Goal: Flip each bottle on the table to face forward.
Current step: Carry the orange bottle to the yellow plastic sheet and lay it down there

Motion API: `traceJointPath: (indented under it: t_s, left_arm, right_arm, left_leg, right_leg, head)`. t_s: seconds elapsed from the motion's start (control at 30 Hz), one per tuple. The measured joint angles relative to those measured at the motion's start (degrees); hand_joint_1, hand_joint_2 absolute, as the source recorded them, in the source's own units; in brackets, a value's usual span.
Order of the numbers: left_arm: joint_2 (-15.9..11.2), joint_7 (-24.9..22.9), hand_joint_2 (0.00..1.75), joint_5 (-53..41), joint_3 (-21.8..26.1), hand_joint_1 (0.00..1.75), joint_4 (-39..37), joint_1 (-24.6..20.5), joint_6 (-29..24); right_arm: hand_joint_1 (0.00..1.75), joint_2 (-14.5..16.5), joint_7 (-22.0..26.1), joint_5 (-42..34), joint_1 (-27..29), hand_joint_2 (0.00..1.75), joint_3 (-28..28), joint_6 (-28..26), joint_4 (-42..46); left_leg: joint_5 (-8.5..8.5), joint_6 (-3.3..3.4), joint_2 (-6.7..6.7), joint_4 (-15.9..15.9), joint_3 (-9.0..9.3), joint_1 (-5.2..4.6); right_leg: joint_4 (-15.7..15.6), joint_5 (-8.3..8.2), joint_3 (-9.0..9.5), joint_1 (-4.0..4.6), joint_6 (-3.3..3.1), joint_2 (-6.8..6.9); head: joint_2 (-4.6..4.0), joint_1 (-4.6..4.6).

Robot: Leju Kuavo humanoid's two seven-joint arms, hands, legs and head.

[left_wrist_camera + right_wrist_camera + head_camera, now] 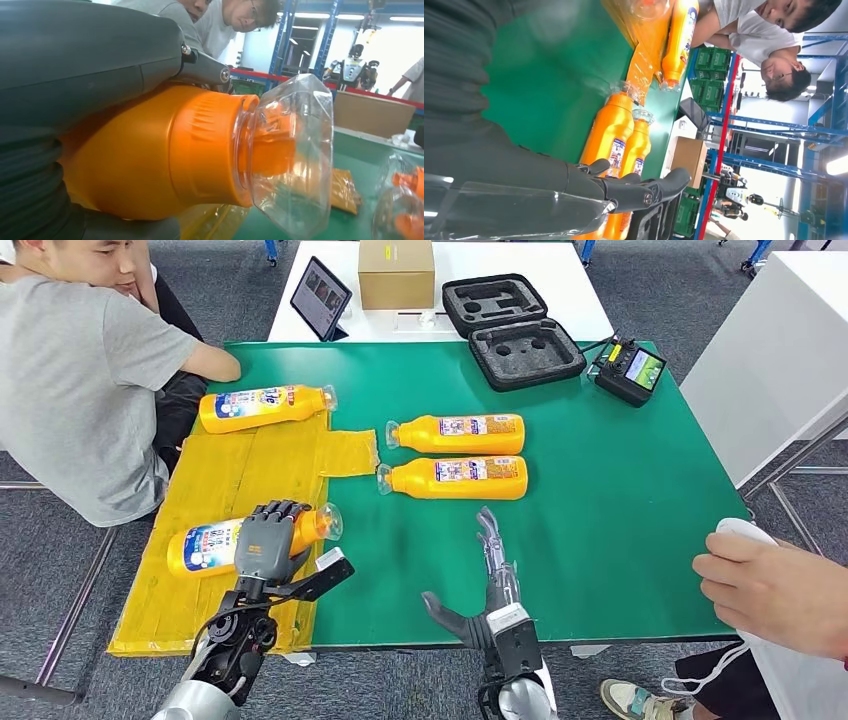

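Note:
Four orange bottles with clear caps lie on their sides. My left hand (pixel 268 540) grips the nearest bottle (pixel 205 546) on the yellow sheet (pixel 240 475), its fingers wrapped over the neck end. In the left wrist view the same bottle (pixel 165 155) lies under my palm, with the clear cap (pixel 290 150) sticking out. Another bottle (pixel 262 407) lies at the sheet's far end. Two more bottles (pixel 455 433) (pixel 455 477) lie side by side on the green table and show in the right wrist view (pixel 611 130) (pixel 636 145). My right hand (pixel 490 580) is open near the front edge, fingers straight.
A person in a grey shirt (pixel 80 370) sits at the table's left side. Another person's hand (pixel 770 590) reaches in at the right. At the far end are a black foam case (pixel 515 335), a controller (pixel 630 370), a cardboard box (pixel 396 272) and a tablet (pixel 320 298).

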State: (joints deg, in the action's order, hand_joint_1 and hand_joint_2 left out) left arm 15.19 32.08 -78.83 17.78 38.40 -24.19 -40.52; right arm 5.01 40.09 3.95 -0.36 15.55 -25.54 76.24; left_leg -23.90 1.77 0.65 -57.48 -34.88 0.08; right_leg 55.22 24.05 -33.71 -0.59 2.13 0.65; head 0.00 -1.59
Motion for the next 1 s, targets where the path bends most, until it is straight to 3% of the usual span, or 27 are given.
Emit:
traceJointPath:
  t_s: [0.23, 0.57, 0.6, 0.73, 0.8, 1.0]
  left_arm:
    - [0.00, -1.00, 1.75, -3.51, 0.30, 1.74, -0.28, 0.41, 0.00]
    - [0.08, -0.45, 1.75, -3.35, 1.12, 1.48, 0.05, 0.99, 0.00]
    - [0.12, -0.27, 1.75, -3.26, 1.26, 1.39, 0.07, 1.00, 0.00]
    - [0.30, 0.35, 1.75, -2.50, 1.77, 0.18, 0.09, 1.03, -0.01]
    - [0.52, 0.80, 1.75, -1.97, 2.30, 0.02, 0.08, 1.04, -0.02]
    - [1.03, 1.21, 1.75, -1.78, 3.56, 0.00, 0.04, 1.82, 0.07]
  right_arm:
    - [0.00, 0.00, 0.00, 0.17, -0.11, 1.75, -0.31, 0.29, -0.18]
    - [0.00, 0.00, 0.00, 0.43, -0.37, 1.75, -0.32, 0.35, -0.62]
    - [0.00, 0.00, 0.00, 0.46, -0.37, 1.75, -0.33, 0.35, -0.64]
    - [0.00, 0.00, 0.00, 0.56, -0.38, 1.75, -0.33, 0.31, -0.75]
    - [0.00, 0.00, 0.00, 0.68, -0.39, 1.75, -0.33, 0.26, -0.79]
    - [0.00, 0.00, 0.00, 0.87, -0.39, 1.75, -0.33, 0.20, -0.81]
  left_leg:
    - [0.03, -0.03, 0.00, 0.01, 0.01, 0.00]
    - [0.02, -0.03, 0.00, 0.01, 0.02, 0.00]
    - [0.02, -0.03, 0.00, 0.01, 0.02, 0.00]
    - [0.03, -0.03, 0.01, 0.01, 0.03, 0.01]
    - [0.03, -0.03, 0.01, 0.01, 0.04, 0.01]
    - [0.02, -0.03, 0.01, 0.01, 0.04, 0.00]
  right_leg:
    - [0.01, 0.00, 0.03, 0.00, 0.00, 0.00]
    - [0.00, 0.00, 0.02, 0.00, 0.00, -0.01]
    - [0.00, 0.00, 0.02, 0.01, 0.00, -0.01]
    - [0.01, 0.00, 0.03, 0.00, 0.00, -0.01]
    - [0.00, 0.00, 0.04, 0.00, 0.00, -0.01]
    - [0.00, 0.00, 0.03, 0.00, 0.00, -0.01]
  head:
    - [0.00, 0.01]
    - [0.00, 0.01]
    - [0.00, 0.01]
    - [0.00, 0.01]
    - [0.00, 0.01]
    - [0.00, 0.00]
